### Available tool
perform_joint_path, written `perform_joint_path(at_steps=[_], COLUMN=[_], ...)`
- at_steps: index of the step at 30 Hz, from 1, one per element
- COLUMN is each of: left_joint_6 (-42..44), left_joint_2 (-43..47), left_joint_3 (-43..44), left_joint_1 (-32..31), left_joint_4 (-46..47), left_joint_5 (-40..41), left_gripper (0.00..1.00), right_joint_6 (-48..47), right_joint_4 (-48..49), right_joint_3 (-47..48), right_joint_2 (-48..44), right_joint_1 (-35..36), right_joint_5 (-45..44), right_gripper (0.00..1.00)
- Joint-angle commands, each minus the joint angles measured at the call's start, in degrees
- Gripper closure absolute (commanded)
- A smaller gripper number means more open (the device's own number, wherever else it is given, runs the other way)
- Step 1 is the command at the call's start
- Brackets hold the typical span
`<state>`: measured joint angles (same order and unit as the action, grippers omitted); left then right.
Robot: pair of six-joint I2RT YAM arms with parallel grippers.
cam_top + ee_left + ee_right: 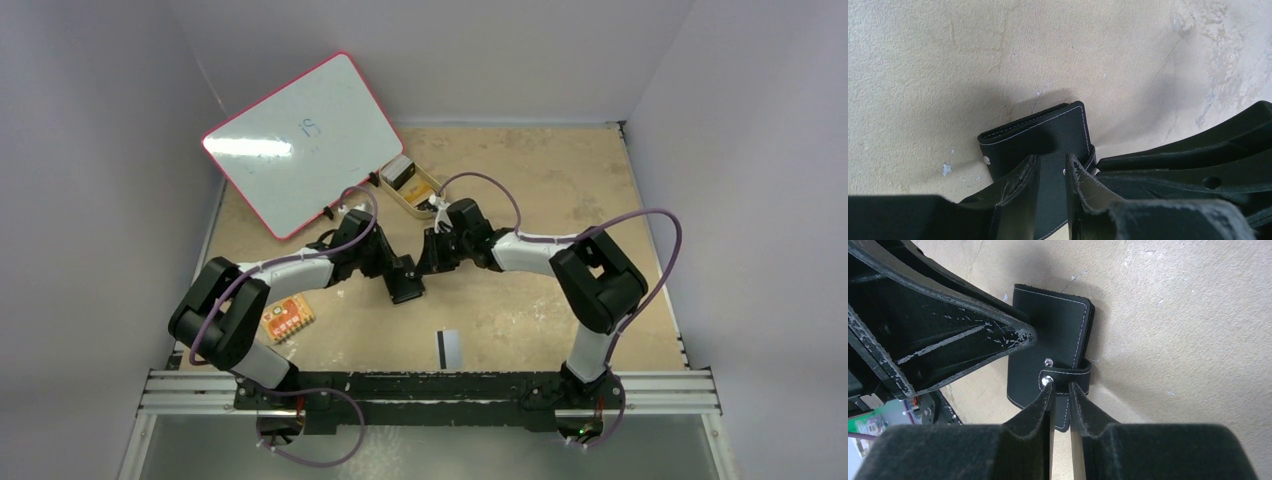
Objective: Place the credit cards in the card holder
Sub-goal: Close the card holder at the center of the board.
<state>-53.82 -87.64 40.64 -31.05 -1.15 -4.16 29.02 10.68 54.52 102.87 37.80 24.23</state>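
The card holder point(406, 290), a black wallet with white stitching, lies closed on the table between both arms. My left gripper point(1052, 162) stands narrowly open, its tips down on the wallet's cover point(1048, 127). My right gripper point(1060, 386) is also narrowly open, its tips at the snap tab point(1075, 375), which sits just below a bare stud on the cover point(1058, 325). One credit card point(449, 346), pale with a black stripe, lies alone near the front edge. More cards point(400, 172) sit in the tan tray.
The tan tray point(425, 200) stands just behind the right gripper. A white board with a red rim point(300, 140) leans at the back left. A small orange spiral notebook lies by the left arm. The left gripper's finger point(1013, 337) crosses the right wrist view.
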Motion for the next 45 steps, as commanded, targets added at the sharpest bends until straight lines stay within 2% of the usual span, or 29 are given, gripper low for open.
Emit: perform_joint_path(at_steps=[1,20,27,32,39,45], left_joint_6=[0.51,-1.30,-6.00,-5.21,-1.24,0.64], left_joint_2=[0.30,1.95,9.65,13.74,7.10,2.98], left_joint_3=[-1.13,-1.72,-0.60,1.18,3.80,4.64], left_joint_1=[0.11,0.11,0.07,0.24,0.89,1.08], left_joint_4=[2.07,2.71,0.13,-5.49,-5.46,-5.59], left_joint_5=[0.58,-0.53,-0.02,3.89,2.35,2.99], left_gripper=[0.75,0.75,0.74,0.73,0.77,0.78], right_joint_6=[0.85,2.09,0.17,-0.10,0.50,1.22], right_joint_4=[1.82,1.70,-1.91,-4.65,-9.19,-8.51], right_joint_3=[0.43,3.78,4.68,6.26,7.30,6.51], right_joint_2=[1.07,3.15,2.48,0.12,-3.26,-2.64], right_joint_1=[1.06,3.04,4.02,4.12,4.12,4.42], right_joint_5=[1.87,-1.08,-6.47,-7.23,-11.14,-9.96], right_gripper=[0.83,0.83,0.85,0.85,0.80,0.78])
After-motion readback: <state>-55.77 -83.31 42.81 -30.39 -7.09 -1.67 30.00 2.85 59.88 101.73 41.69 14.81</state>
